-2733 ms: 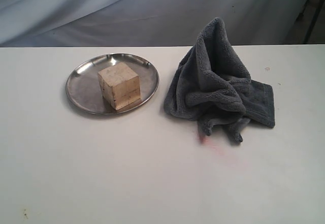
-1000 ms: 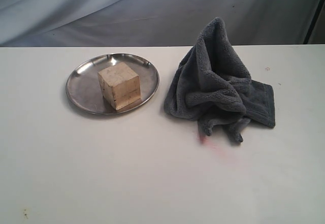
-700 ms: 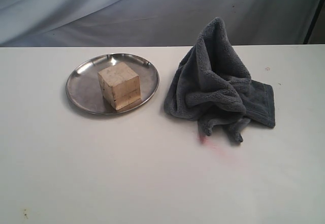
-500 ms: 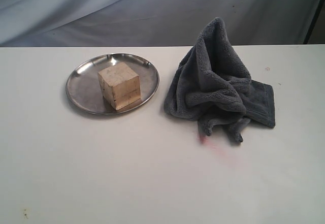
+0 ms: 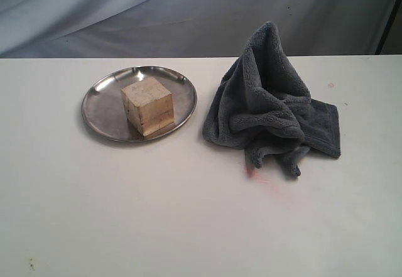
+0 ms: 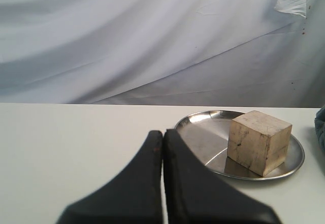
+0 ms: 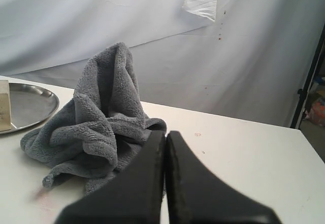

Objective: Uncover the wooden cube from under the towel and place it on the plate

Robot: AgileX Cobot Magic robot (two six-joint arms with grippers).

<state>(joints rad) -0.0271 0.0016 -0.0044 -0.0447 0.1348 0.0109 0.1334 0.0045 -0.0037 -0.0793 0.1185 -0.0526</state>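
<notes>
Well above the table [image 6: 61, 142], left gripper [image 6: 162, 134] and right gripper [image 7: 165, 134] level, pressed together

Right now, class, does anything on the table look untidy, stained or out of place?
The towel stands crumpled in a peak beside the plate; a pinkish smear marks the table by it. The wooden cube sits on the plate.

The round stainless-steel plate [image 5: 100, 108] is glossy and mirrors the pale beige wooden cube [image 5: 147, 105], whose faces look matt, grainy and knotted. The dark blue-grey fleece towel [image 5: 270, 101] is thick and fluffy. The white worktop [image 5: 188, 214] is smooth and matt.
</notes>
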